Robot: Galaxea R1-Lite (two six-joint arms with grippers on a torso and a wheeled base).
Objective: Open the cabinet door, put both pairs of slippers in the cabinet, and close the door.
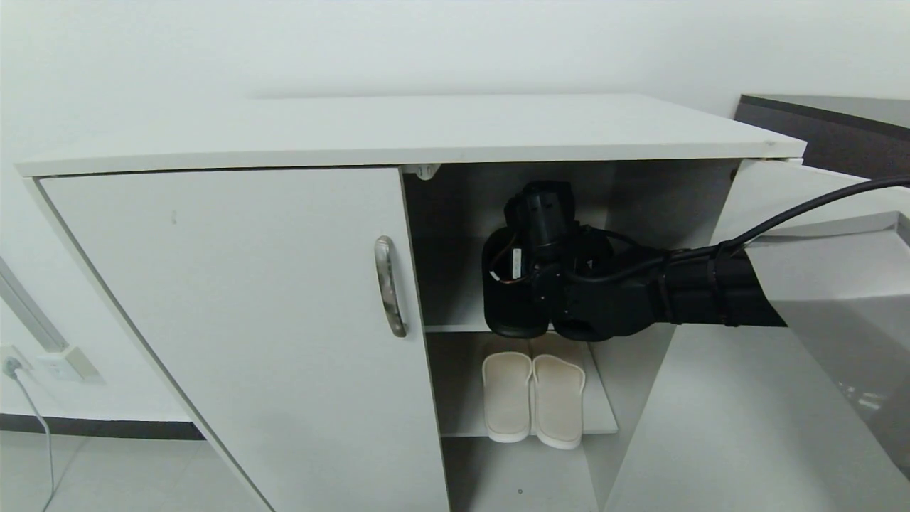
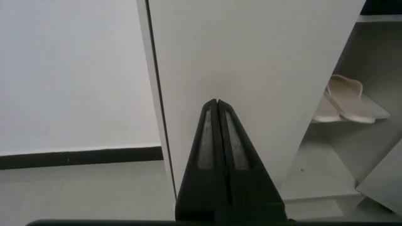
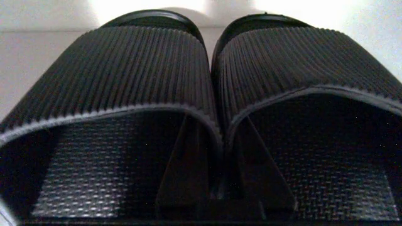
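The white cabinet has its left door closed and its right door swung wide open. A pair of white slippers lies side by side on the lower shelf. My right gripper reaches into the upper compartment. It is shut on a pair of black slippers, pinching their inner walls together just above the upper shelf. I cannot tell whether they rest on that shelf. My left gripper is shut and holds nothing, in front of the closed left door.
A metal handle runs down the closed door's right edge. A wall socket with a cable is low on the left. A dark desk stands behind the cabinet on the right. Bare floor lies beside the cabinet.
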